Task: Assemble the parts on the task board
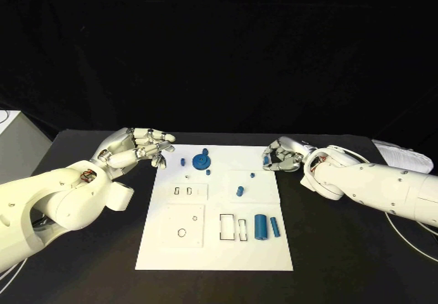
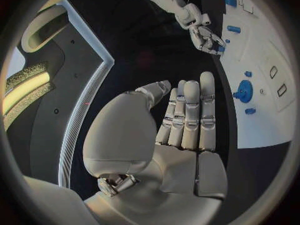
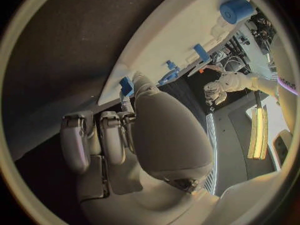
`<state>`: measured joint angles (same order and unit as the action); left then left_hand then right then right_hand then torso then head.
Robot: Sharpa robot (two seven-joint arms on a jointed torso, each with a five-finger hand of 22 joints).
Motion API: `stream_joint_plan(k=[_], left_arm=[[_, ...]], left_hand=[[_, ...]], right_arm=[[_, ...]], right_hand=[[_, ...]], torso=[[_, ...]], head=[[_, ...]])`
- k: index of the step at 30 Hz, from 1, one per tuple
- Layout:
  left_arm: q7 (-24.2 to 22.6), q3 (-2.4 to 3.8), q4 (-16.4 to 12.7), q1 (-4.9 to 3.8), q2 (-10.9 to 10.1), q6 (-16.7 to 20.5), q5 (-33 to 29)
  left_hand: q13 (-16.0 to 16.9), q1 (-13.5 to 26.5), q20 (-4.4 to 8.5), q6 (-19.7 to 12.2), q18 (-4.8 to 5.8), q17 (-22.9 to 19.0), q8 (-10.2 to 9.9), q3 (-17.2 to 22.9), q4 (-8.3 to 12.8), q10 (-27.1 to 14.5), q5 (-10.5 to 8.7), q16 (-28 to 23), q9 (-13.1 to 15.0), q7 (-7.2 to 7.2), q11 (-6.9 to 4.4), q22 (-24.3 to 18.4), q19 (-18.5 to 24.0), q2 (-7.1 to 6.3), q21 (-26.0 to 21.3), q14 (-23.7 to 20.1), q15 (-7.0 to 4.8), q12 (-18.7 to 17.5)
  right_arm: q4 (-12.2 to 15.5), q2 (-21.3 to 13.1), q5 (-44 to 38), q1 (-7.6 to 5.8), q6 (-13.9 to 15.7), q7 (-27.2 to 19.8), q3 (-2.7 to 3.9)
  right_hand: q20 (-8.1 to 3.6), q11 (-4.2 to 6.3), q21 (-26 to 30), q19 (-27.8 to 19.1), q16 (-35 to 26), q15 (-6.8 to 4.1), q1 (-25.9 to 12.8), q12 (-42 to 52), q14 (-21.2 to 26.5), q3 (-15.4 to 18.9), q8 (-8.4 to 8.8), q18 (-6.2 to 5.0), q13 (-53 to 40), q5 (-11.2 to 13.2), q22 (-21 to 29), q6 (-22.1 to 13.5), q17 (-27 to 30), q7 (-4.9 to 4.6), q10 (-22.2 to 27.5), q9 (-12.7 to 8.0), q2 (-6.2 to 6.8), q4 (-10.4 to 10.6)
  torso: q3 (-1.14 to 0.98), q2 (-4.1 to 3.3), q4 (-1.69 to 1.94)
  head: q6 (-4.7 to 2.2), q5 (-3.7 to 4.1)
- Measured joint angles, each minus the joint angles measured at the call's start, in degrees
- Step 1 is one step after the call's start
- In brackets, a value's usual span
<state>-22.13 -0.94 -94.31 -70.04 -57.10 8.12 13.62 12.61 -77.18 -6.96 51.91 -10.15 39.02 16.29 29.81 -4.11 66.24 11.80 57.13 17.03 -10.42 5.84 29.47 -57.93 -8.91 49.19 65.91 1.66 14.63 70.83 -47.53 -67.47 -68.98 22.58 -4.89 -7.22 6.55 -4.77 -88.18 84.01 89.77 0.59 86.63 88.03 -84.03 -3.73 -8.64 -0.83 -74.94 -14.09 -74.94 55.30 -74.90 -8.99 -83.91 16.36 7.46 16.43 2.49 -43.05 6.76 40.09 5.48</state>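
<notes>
The white task board [image 1: 219,253] lies mid-table. On its far part lie a blue round disc part [image 1: 200,161] [image 2: 244,91] and small blue pieces [image 1: 209,171]. A short blue peg [image 1: 240,189] lies mid-board, and two blue cylinders [image 1: 260,226] lie side by side at the near right. My left hand [image 1: 142,149] [image 2: 187,120] hovers at the far left corner with its fingers straight and holding nothing. At the far right edge my right hand [image 1: 283,155] [image 2: 203,35] has its fingers curled, with a small blue part [image 1: 268,167] [image 3: 127,85] at its fingertips, seemingly pinched.
Outlined slots [image 1: 183,190], a square plate with a hole [image 1: 185,231] and rectangular outlines [image 1: 228,227] mark the board. A white box [image 1: 11,136] stands at the table's left edge, a white bundle [image 1: 402,154] at the far right. Cables [image 1: 411,234] trail under the right arm.
</notes>
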Motion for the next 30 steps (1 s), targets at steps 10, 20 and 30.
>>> stream_joint_plan(k=[10, 20, 30], left_arm=[[0.0, 0.0, 0.0, 0.0, 0.0, 0.0, 0.0], [0.0, 0.0, 0.1, 0.0, -0.1, 0.0, 0.1], [0.0, 0.0, 0.1, 0.0, -0.1, -0.1, 0.1]], left_hand=[[0.0, 0.0, 0.0, 0.0, 0.0, 0.0, 0.0, 0.0, 0.0, 0.0, 0.0, 0.0, 0.0, 0.0, 0.0, 0.0, 0.0, 0.0, 0.0, 0.0, 0.0, 0.0], [0.1, 0.0, 0.0, -0.2, 0.0, -0.1, 0.0, 0.0, 0.0, -0.2, 0.0, 0.0, 0.1, -0.21, 0.21, 0.0, 0.0, 0.0, 0.0, 0.0, 0.0, 0.0], [0.0, 0.0, 0.0, -0.2, 0.0, -0.1, 0.0, 0.0, 0.0, -0.2, 0.0, 0.0, 0.1, -0.21, 0.2, 0.0, 0.0, 0.0, 0.0, 0.0, 0.0, 0.0]], right_arm=[[-0.5, 0.2, 0.0, 0.12, 0.0, 0.2, -0.01], [-0.9, 0.3, 0.0, 0.14, 0.4, 0.2, -0.01], [-0.8, 0.4, 0.7, 0.15, 1.7, -0.6, 0.0]], right_hand=[[0.0, 0.2, 0.0, 0.0, 0.0, 0.0, 0.2, 0.2, 0.0, -0.5, -0.24, 0.0, 0.0, 0.3, 0.0, 0.2, 0.0, 0.19, -0.2, 0.0, -0.26, -0.1], [-0.75, 0.95, -0.2, 0.0, 0.0, -0.86, 0.5, 0.5, 0.0, -5.4, -1.21, 0.01, 0.0, 3.3, 0.0, 1.9, 0.0, 0.86, -0.1, -0.3, -2.48, -0.4], [-1.78, 2.07, -0.5, -0.1, 0.0, -1.9, 0.4, 0.9, 0.1, -10.2, -2.92, 0.0, 0.0, 4.0, 0.0, 3.3, 0.0, 1.49, 0.0, -0.3, -2.55, -1.5]], torso=[[0.03, 0.03, -0.02], [0.01, 0.03, -0.06], [0.0, 0.03, -0.06]], head=[[0.12, -0.05], [0.06, -0.12], [0.07, -0.1]])
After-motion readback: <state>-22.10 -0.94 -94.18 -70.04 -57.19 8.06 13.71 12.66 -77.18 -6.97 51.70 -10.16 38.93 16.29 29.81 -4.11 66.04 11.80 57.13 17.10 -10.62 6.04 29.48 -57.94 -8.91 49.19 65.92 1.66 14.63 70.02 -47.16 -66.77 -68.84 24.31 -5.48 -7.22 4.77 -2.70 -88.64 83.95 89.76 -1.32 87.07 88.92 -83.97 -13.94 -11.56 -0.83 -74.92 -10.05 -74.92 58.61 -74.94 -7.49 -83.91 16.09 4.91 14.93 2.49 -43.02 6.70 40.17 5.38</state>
